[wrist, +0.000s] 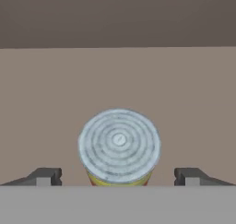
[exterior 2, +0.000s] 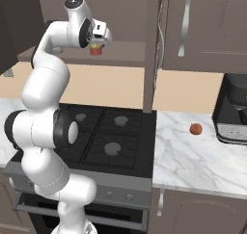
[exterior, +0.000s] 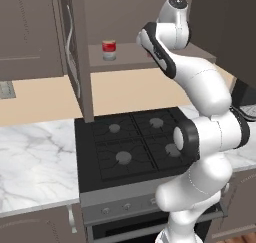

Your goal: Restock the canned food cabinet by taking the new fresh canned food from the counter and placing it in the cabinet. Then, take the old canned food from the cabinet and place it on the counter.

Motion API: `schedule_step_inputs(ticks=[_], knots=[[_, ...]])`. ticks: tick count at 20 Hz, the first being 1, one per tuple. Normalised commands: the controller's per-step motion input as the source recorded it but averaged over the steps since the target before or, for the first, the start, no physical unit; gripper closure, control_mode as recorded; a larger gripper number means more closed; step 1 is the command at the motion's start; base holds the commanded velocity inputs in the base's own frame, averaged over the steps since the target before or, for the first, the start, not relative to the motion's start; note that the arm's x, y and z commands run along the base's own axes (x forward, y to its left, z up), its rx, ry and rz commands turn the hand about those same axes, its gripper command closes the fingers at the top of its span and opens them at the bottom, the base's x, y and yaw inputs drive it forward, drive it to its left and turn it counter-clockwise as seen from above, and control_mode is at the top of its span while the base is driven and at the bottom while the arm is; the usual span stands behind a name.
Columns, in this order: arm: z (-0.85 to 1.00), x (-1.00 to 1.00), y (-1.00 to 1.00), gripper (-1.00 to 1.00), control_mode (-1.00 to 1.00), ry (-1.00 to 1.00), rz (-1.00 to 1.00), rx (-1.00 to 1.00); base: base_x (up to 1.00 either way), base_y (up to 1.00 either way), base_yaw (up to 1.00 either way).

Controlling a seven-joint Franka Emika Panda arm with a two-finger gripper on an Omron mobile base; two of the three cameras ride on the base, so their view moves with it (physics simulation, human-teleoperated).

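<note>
Marble counter [exterior: 35, 157] flanks the black stovetop [exterior: 130, 147] in the left base view, and above the stovetop the cabinet [exterior: 75, 57] stands open with the old canned food [exterior: 109, 50] upright on its shelf; the arm [exterior: 200, 132] reaches up to the right of that can.

From the right base view, the gripper [exterior 2: 99, 44] sits at the shelf above the stovetop with the new fresh canned food [exterior 2: 96, 49] peeking out just beneath it. A round red fruit [exterior 2: 195, 129] lies on the counter right of the stovetop, near a dark appliance [exterior 2: 234, 112].

Looking along the hand, the new can's ringed grey top fills the middle, standing on the shelf, and the fingertips [wrist: 46, 176] stand wide apart on either side, clear of it.
</note>
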Motion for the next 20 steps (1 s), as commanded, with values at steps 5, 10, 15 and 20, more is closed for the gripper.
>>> schedule_step_inputs(ticks=[5, 10, 15, 20], knots=[[0.00, 0.00, 0.00, -1.00, -1.00, -0.03, 0.00, 0.00, 0.00, 0.00, 0.00], [0.06, -0.33, 0.00, -1.00, -1.00, -0.17, 0.00, 0.00, 0.00, 0.00, 0.00], [0.00, -0.99, 0.00, -1.00, -1.00, -0.31, 0.00, 0.00, 0.00, 0.00, 0.00], [0.16, -0.94, 0.05, -1.00, -1.00, -0.21, 0.00, 0.00, 0.00, 0.00, 0.00]])
